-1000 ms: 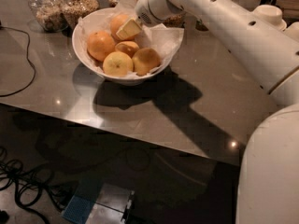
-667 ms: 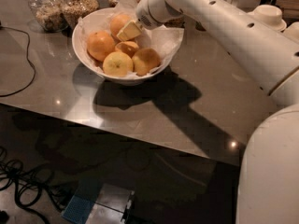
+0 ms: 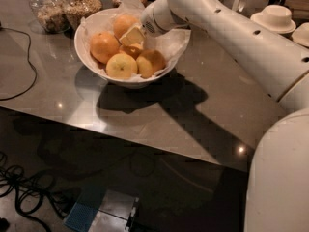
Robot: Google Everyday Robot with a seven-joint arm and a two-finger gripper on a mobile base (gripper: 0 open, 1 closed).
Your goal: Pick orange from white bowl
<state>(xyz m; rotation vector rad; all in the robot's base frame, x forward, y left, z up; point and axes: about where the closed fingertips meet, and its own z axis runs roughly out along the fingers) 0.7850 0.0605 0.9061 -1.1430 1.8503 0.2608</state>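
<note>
Countertop [image 3: 207,115]; tool [image 3: 131,36] inside glossy white bowl [image 3: 128,82]

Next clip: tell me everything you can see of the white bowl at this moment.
The white bowl is wide, round and glossy, ceramic by its look. It stands upright on the grey countertop, towards the far left, just in front of the glass jars. It is lined with crumpled white paper that spills over the right rim, and it holds oranges. The gripper reaches in from the right, low among the oranges near the middle. The bowl's shadow falls towards the camera.
</note>
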